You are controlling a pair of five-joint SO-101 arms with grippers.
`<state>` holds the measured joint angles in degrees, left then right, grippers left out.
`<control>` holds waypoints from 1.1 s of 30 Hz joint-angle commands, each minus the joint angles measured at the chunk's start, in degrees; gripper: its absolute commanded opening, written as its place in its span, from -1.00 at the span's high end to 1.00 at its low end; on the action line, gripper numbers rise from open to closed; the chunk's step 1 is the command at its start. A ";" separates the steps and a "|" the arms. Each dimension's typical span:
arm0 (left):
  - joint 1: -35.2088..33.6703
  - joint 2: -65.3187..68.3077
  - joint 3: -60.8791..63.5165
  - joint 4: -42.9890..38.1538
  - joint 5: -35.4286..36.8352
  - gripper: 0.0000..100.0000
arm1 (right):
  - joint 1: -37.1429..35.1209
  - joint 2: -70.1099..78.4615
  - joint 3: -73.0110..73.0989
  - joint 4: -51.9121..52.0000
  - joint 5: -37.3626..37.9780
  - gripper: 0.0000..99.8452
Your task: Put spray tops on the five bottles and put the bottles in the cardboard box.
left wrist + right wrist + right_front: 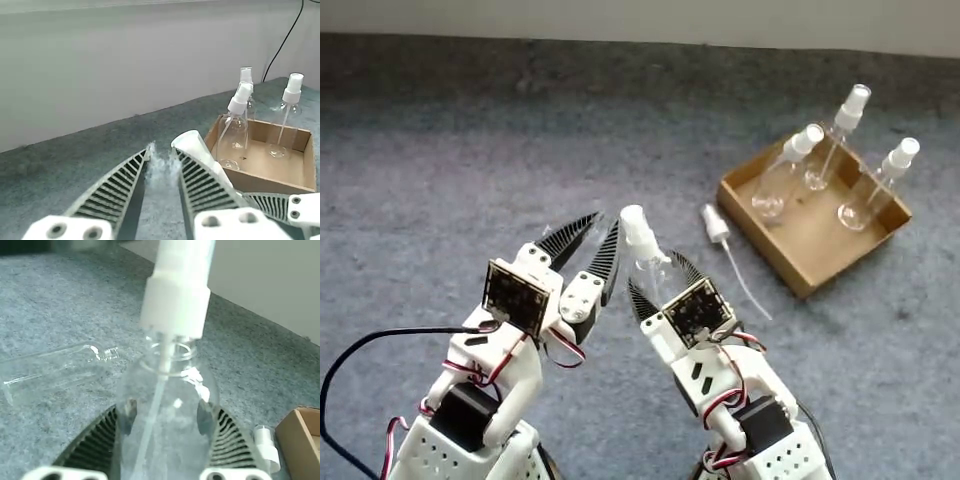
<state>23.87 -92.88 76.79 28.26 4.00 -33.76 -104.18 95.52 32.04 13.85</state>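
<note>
**A:** Where do we stand with the fourth one?

**B:** Our right gripper (166, 414) is clamped on the belly of a clear bottle (167, 440), held upright near the middle of the worktop (470, 150). Its spray top (175, 295) is in, with the tube down the neck. We judge the collar sits above the rim, not yet seated.

**A:** And our left gripper (608, 220)?

**B:** Its jaws are nearly closed, holding nothing, just left of that top.

**A:** So what can go wrong?

**B:** If we close off-centre, we push the top sideways and it tips out, or the smooth bottle twists in the right grip. If we press down too hard, the bottle may slide through the jaws.

**A:** And the rest?

**B:** Three capped bottles (825, 165) stand in the cardboard box (815, 245), far right. Setting this one in carelessly could topple them. A loose spray top (717, 228) lies just left of the box, on our likely path, so we could sweep it away. A bare bottle (50, 372) lies on its side on the worktop and would roll if nudged.
</note>
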 commanded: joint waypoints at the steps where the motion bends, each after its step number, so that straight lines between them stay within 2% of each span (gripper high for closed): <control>1: 4.44 -0.66 -0.31 -1.49 0.09 0.92 | 0.22 -1.27 6.20 0.04 0.70 0.80; 6: 5.67 -0.66 -0.22 -1.32 0.09 0.92 | 0.22 -1.27 6.20 0.04 0.70 0.80; 19: 2.24 -0.84 -0.13 -1.23 0.00 0.92 | 0.22 -1.27 6.20 -0.04 0.70 0.80; 26: 3.82 -0.84 -2.42 7.30 0.09 0.92 | 0.22 -1.27 6.20 -0.22 0.70 0.80; 33: 3.47 -0.84 -2.68 7.82 0.09 0.92 | 0.31 -1.27 6.20 -0.31 0.53 0.80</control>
<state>27.03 -93.14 77.41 35.82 4.00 -33.76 -104.18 95.52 32.04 13.85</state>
